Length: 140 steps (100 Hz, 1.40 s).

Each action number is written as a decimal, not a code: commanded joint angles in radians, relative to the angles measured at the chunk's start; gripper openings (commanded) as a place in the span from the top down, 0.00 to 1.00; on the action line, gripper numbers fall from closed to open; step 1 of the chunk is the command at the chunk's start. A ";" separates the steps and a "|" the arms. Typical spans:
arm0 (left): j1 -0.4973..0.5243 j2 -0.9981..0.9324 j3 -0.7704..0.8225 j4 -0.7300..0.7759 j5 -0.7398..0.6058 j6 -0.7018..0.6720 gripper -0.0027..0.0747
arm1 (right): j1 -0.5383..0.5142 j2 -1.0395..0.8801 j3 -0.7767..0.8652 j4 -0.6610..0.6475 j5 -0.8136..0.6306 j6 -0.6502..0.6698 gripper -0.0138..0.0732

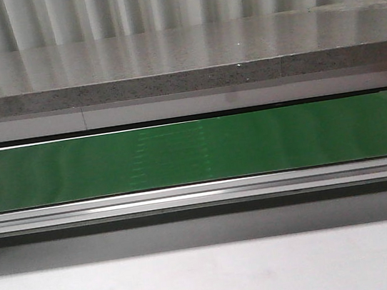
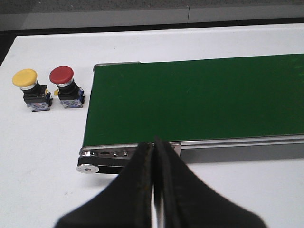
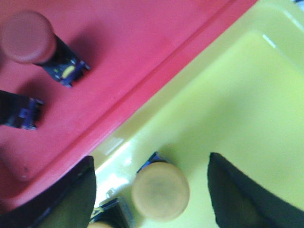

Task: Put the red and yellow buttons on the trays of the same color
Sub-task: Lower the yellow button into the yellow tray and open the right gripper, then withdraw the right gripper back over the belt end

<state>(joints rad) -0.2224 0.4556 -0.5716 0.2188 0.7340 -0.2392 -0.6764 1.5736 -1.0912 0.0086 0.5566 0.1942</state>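
Here the right gripper (image 3: 152, 185) hangs spread over a yellow button (image 3: 160, 191) in the yellow tray (image 3: 237, 104).
The left gripper (image 2: 153, 152) waits pressed together, two buttons unsorted.

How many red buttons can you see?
2 for sure: one red button on the white table beside the yellow button, and one in the red tray. A cut-off part there may be another.
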 commanded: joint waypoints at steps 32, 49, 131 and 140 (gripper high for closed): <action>-0.007 0.005 -0.027 0.002 -0.067 -0.007 0.99 | 0.244 -0.293 -0.025 0.014 -0.026 -0.028 0.26; -0.007 0.005 -0.027 0.002 -0.067 -0.007 0.99 | 0.418 -0.403 -0.007 0.014 -0.033 -0.106 0.27; -0.007 0.005 -0.027 0.002 -0.067 -0.007 0.99 | 0.576 -1.040 0.405 0.013 0.034 -0.194 0.57; -0.007 0.005 -0.027 0.002 -0.067 -0.007 0.99 | 0.576 -1.052 0.405 0.014 0.035 -0.194 0.74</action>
<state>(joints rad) -0.2224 0.4556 -0.5716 0.2188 0.7340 -0.2392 -0.0994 0.5325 -0.6634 0.0267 0.6593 0.0123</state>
